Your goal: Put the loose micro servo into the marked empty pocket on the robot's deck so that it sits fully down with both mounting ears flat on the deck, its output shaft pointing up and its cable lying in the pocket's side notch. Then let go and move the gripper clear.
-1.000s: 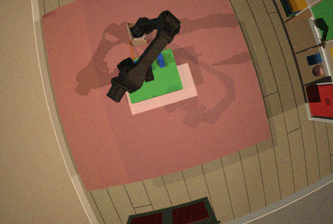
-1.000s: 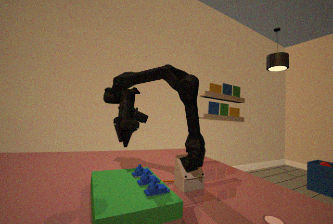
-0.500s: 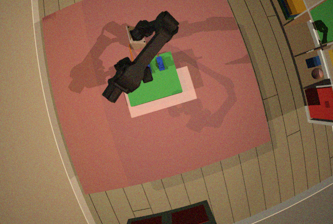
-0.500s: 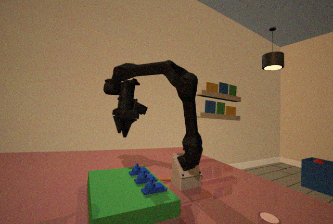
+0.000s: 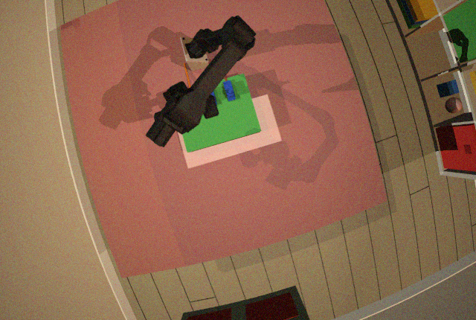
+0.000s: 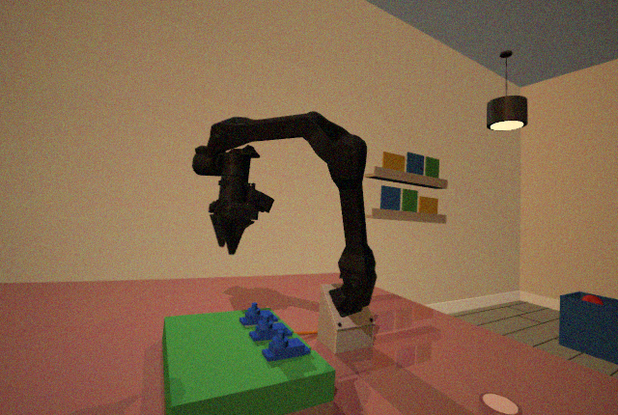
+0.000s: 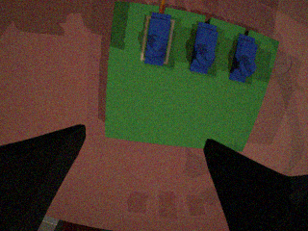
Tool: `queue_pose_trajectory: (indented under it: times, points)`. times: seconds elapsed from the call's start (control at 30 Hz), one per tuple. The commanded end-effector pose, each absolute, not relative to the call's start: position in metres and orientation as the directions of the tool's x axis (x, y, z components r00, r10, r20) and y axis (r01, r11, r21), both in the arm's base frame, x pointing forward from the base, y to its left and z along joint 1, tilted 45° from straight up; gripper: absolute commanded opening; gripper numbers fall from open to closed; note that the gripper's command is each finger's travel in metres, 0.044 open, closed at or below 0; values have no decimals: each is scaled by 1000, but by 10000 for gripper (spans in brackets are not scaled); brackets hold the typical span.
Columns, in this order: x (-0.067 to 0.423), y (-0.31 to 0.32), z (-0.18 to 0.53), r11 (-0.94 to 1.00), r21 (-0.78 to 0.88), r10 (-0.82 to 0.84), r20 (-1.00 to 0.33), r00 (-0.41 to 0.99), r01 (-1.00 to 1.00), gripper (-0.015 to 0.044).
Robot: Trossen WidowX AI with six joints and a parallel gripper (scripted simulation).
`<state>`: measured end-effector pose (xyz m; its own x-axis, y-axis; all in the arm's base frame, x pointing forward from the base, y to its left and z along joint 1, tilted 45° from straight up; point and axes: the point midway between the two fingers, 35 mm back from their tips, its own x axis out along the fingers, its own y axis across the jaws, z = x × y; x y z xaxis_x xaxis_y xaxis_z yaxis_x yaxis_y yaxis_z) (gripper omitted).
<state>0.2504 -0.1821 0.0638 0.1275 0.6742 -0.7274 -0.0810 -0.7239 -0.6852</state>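
The orange-cabled blue servo [image 6: 256, 318] [image 7: 158, 39] sits inside the pale pocket outline [image 7: 143, 45] on the green deck [image 5: 230, 124] [image 6: 210, 350] [image 7: 159, 106]. In the exterior view it stands upright and looks about level with its neighbours, its shaft up. Its orange cable [image 5: 187, 74] [image 7: 163, 6] leaves over the deck's edge on the base side; the notch and the ears' contact are too small to judge. The arm hides this servo in the top view. My gripper [image 6: 226, 249] [image 7: 146, 139] is open and empty, high above the deck and apart from the servo.
Two more blue servos stand in the same row: the middle one [image 6: 269, 330] [image 7: 204, 48] and the outer one [image 5: 229, 91] [image 6: 285, 347] [image 7: 243, 58]. The arm's pale base block [image 5: 198, 64] [image 6: 353, 339] stands beside the deck's servo edge. A pale reflection [image 5: 268, 116] shows around the deck in the top view.
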Motion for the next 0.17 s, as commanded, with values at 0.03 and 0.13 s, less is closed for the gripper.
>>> queue_pose_trajectory:
  times: [0.03, 0.13]
  points:
    - [249, -182, 64, -725, -684, 674, -728, 121, -79, 440]
    - [249, -182, 64, -725, -684, 674, -728, 121, -79, 440]
